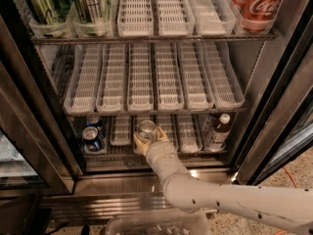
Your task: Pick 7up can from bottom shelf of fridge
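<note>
The 7up can [145,129], silver-topped with a pale side, is held up off the bottom shelf [122,151] of the fridge [274,82]. My gripper [146,140] reaches in from below on a white arm and is shut on the can, with yellowish fingers [138,143] on either side of it. The can is lifted above a middle lane of the white slotted trays.
Two blue cans [91,137] stand at the shelf's left and a white-capped brown bottle [218,131] at its right. Green cans [44,6] and a red Coca-Cola can [257,4] sit on the top shelf. A clear bin [156,224] lies below the arm.
</note>
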